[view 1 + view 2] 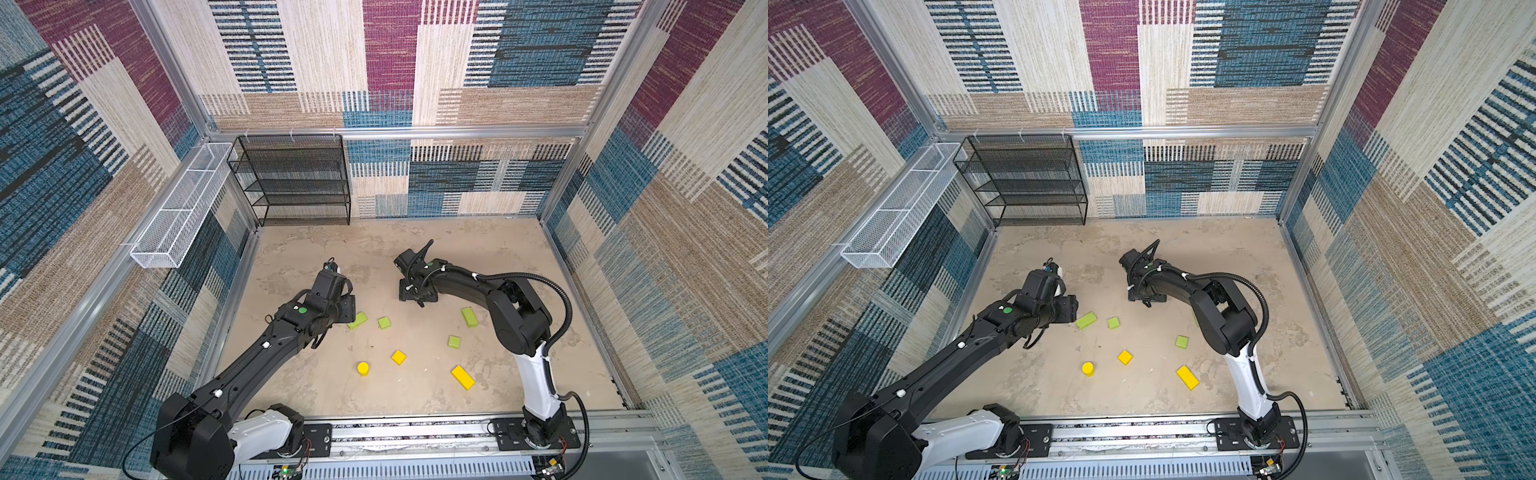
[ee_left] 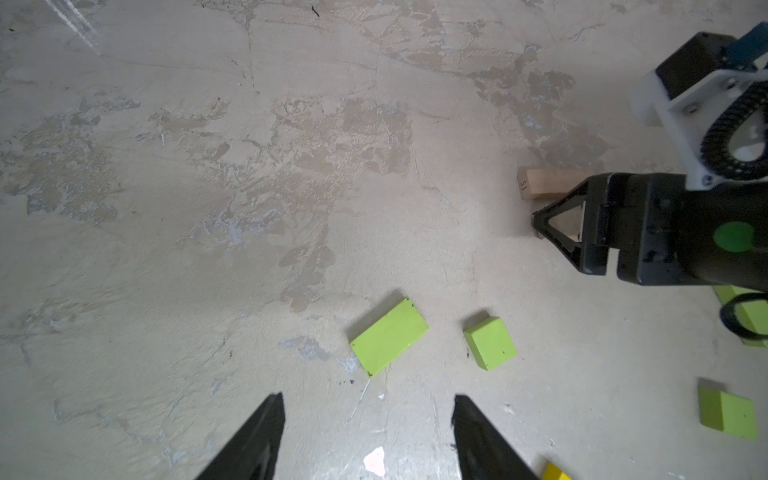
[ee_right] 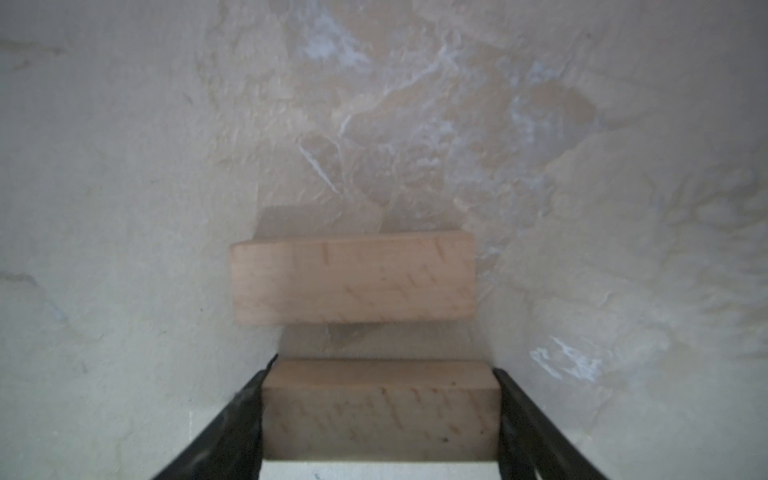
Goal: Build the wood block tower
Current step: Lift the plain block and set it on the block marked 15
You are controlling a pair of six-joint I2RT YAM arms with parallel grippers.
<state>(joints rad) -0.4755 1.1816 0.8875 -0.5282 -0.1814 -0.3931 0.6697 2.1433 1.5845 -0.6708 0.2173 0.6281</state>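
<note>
**Right arm.** The right gripper [image 3: 382, 370] is clamped on a flat tan wooden plank [image 3: 380, 411], with one finger against each short end. The plank is held level and low near the centre of the beige plaster-textured bench [image 1: 457, 249]. Whether it rests on the surface cannot be told. A second flat tan wooden plank [image 3: 353, 282] lies just beyond it, parallel, with a gap between them.

Judgement: the two planks are the base course of the tower. Laid parallel and spaced, they give a broad footing for blocks placed across them. Gripping by the ends leaves the long sides free, so the plank can be set close to its neighbour.

**Left arm.** The left gripper [image 2: 369, 399] has its jaws apart with nothing between them. It hovers between the bench centre and the left edge, just beside a long lime-green wooden block [image 1: 358, 321].

Judgement: it is staged to take that block for the next course.

**Loose stock.** These lie singly and apart between the bench centre and its near edge:
- a lime-green cube-like block [image 1: 384, 323]
- a second long lime-green block [image 1: 470, 316]
- a second lime-green cube-like block [image 1: 454, 342]
- a yellow cube [image 1: 399, 357]
- a short yellow cylinder [image 1: 363, 368]
- a long yellow bar [image 1: 463, 377]

Nothing is stacked yet.

**Caution.** Release the plank only when it is seated flat and parallel, since a skewed base would tilt every later course.
</note>
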